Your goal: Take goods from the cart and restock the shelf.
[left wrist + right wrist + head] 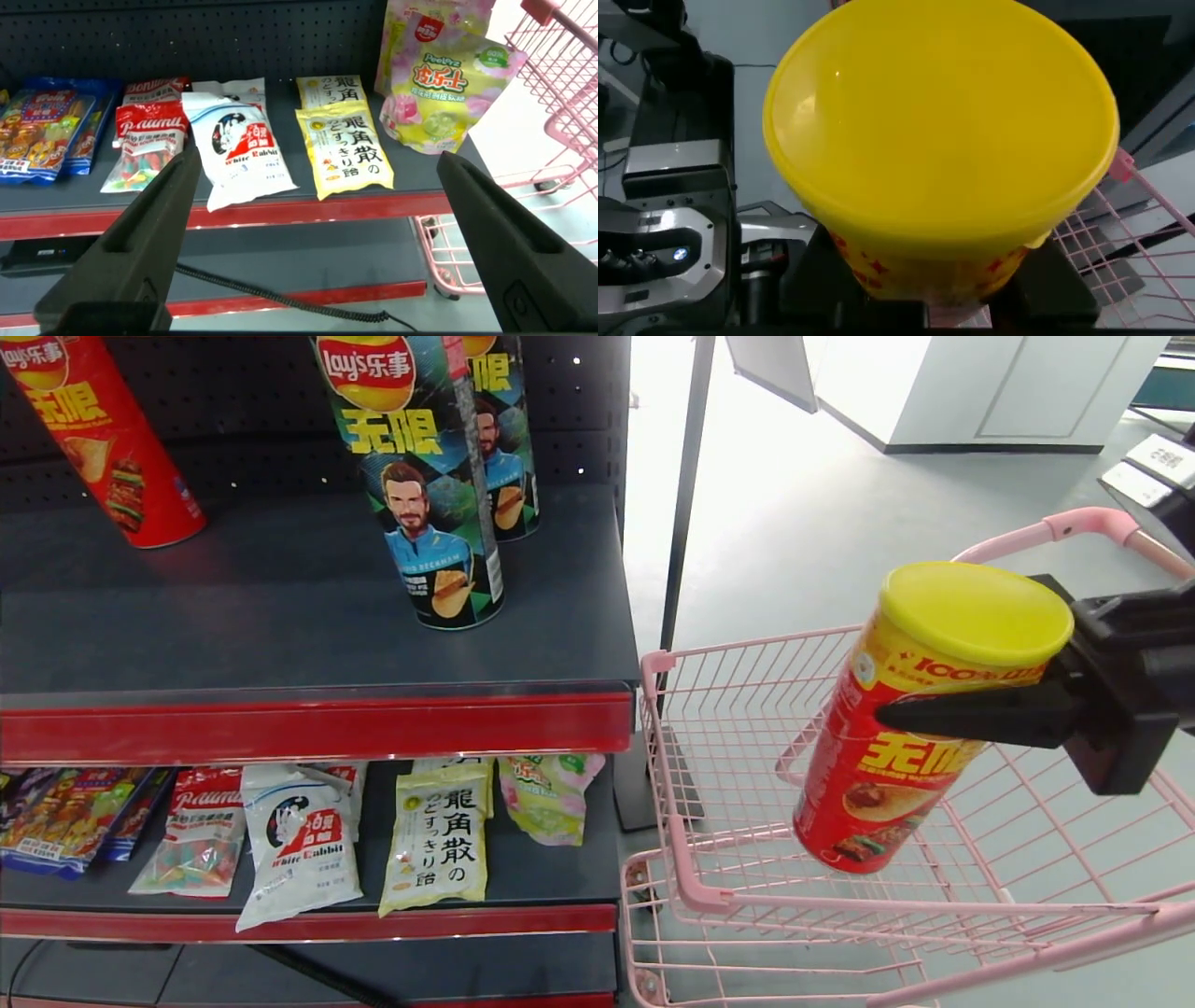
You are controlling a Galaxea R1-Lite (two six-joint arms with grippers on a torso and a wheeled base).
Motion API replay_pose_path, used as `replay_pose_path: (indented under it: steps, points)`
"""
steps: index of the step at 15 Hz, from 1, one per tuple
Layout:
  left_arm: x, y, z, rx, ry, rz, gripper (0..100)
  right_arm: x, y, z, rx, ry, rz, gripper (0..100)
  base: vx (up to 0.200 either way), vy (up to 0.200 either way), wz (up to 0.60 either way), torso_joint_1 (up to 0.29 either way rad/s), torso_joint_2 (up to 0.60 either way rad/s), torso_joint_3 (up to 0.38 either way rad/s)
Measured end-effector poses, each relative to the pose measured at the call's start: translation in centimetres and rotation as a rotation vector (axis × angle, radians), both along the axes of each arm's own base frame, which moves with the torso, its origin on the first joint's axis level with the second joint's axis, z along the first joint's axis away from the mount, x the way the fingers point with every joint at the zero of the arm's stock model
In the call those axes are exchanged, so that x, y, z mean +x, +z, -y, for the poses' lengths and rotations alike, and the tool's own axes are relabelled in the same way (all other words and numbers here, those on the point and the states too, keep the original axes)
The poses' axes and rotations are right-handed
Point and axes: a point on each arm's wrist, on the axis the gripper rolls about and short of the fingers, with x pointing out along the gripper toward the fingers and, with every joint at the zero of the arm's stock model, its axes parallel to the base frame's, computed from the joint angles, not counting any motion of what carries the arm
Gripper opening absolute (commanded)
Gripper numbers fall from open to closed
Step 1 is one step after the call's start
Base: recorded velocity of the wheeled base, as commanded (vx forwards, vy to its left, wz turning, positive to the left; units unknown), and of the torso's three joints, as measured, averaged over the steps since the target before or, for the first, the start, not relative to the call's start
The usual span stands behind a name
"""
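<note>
My right gripper (934,709) is clamped on a red can (868,793), with one black finger (990,717) lying across the front of the can just below its yellow lid (976,611) and the opposite finger hidden behind it. The can is tilted, lid end up and to the right, base end down and to the left. It hangs in the air above the basket of the pink cart (738,653), touching neither the wire floor nor the sides. The cart handle (1074,527) lies farther away, behind the lid. In the right wrist view the lid (938,131) sits directly before the camera. To the left of the cart stands the shelf unit. Its upper shelf (280,616) is well apart from the held can, at roughly the same height. On that board two dark cans stand upright, the near dark can (425,495) in front and the far dark can (504,439) just behind it. A second red can (103,439) stands at the far left. My left gripper (318,233) has its fingers (140,243) spread wide and grips nothing; it faces the lower shelf (280,210). On that shelf lie a white bag (238,145), a yellow bag (346,140) and a red bag (145,135) side by side. A pink-green pouch (439,79) stands at the right end, nearest the cart.
</note>
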Motion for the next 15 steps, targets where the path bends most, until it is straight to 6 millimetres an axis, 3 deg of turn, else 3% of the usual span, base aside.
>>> replay_pose_path:
  steps: [6, 15]
  points:
    - [0.0, 0.0, 0.0, 0.000, 0.000, 0.000, 100, -2.1, -0.3, -2.1, -0.015, 0.020, 0.011, 0, 0.000, 0.000, 0.00, 0.000, 0.00, 0.000]
    - [0.0, 0.0, 0.0, 0.000, 0.001, 0.000, 100, -1.9, -2.6, -4.4, -0.052, 0.063, -0.029, 0, 0.000, 0.000, 0.00, 0.000, 0.00, 0.000]
